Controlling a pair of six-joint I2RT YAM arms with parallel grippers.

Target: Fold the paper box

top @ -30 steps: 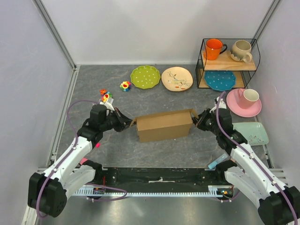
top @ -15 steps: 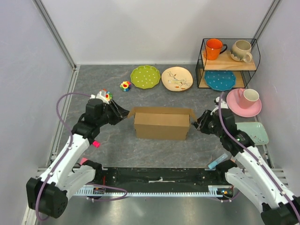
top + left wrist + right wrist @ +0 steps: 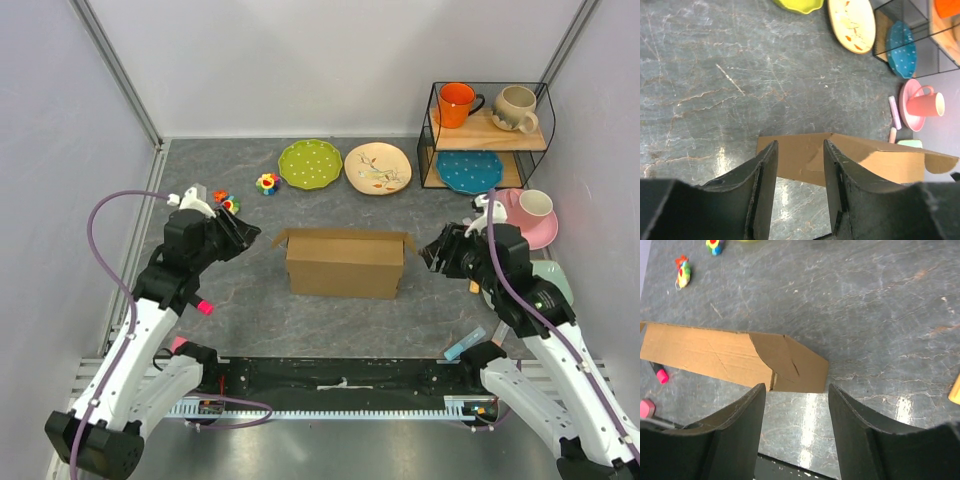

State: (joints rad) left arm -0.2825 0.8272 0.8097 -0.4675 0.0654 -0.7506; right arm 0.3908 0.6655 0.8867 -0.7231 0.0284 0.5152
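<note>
Grey marbled desk (image 3: 330, 320). Box (image 3: 345, 262) stands mid-desk, end flaps splayed. Left gripper (image 3: 245, 236) near its left end, jaws apart, empty. Right gripper (image 3: 434, 254) near right end, jaws apart, empty.

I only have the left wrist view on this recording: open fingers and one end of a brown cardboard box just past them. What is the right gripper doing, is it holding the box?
Observer: No. In the top view the right gripper sits just off the right end of the paper box, open, with nothing between its fingers.
Operator: Is the left gripper touching the box? My view doesn't settle it.
Observer: From above, the left gripper looks clear of the box's left flap, with a small gap between them.
Operator: Anything near the left arm that I can't see?
Observer: A small pink item lies on the table right beside the left forearm.
</note>
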